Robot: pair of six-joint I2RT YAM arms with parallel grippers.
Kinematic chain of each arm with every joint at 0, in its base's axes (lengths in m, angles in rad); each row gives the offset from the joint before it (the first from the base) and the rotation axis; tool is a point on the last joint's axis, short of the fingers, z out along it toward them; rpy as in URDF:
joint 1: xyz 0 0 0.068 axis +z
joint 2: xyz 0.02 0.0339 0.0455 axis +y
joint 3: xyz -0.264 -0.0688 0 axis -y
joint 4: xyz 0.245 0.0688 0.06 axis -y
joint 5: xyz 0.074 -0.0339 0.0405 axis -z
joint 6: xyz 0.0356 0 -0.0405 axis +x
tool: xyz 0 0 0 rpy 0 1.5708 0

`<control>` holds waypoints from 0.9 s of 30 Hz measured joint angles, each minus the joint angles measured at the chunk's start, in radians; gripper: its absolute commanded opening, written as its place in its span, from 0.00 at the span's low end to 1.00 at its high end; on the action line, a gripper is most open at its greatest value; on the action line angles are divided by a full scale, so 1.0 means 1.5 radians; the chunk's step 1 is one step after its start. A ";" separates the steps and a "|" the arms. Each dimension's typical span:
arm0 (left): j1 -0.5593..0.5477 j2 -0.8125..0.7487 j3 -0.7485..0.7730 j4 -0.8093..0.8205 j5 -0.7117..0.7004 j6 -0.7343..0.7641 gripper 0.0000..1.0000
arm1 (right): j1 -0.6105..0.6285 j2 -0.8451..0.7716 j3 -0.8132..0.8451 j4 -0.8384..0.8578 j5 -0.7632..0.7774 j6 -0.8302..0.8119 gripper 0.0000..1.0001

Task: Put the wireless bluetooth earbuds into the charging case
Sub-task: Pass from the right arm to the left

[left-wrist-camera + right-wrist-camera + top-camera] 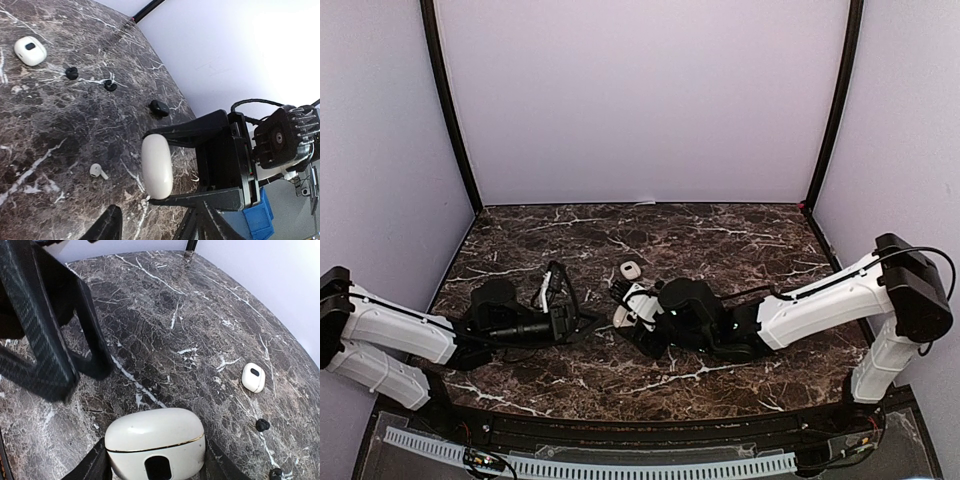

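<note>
The right tool (150, 169) is clamping a white charging case (158, 167) between its two black fingers (175, 134), carrying it low over the dark marble counter (45, 130) near the middle. The case is not touching the surface. Its lid is looking shut, with a thin gold seam running round the body and a dark oval opening facing the right wrist camera. The left tool (152, 227) is hovering just beside it on its left. Its fingers are standing apart, with only bare counter showing between them. A white earbud (98, 171) with a short stem is lying loose on the counter, near the held case and in front of the left tool. Farther back, a black earbud (71, 73) and a second black earbud (110, 85) are lying side by side, apart from each other and well apart from the white one. A slightly larger dark lump (159, 107) is sitting in the same loose row, nearer the right tool, and it is too small for me to tell what it is. At the other end of that row a smaller white case (30, 50) with a dark mark on top is resting flat on the counter, just behind the right tool in the overhead view. Pale lilac walls (640, 100) are closing in the counter on three sides.
</note>
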 measured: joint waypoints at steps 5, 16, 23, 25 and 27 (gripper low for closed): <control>-0.014 0.064 0.020 0.059 0.031 -0.016 0.54 | 0.014 0.000 -0.013 0.056 0.037 0.009 0.43; -0.017 0.098 0.049 0.066 0.051 -0.016 0.53 | 0.020 0.000 -0.023 0.093 0.045 0.002 0.43; -0.017 0.098 0.052 0.057 0.023 -0.010 0.48 | 0.025 0.000 -0.038 0.109 0.024 -0.009 0.43; -0.017 0.101 0.062 0.048 0.021 -0.006 0.44 | 0.026 0.000 -0.039 0.111 0.017 -0.012 0.43; -0.017 0.109 0.076 0.048 0.024 -0.003 0.42 | 0.027 0.000 -0.039 0.112 0.013 -0.018 0.43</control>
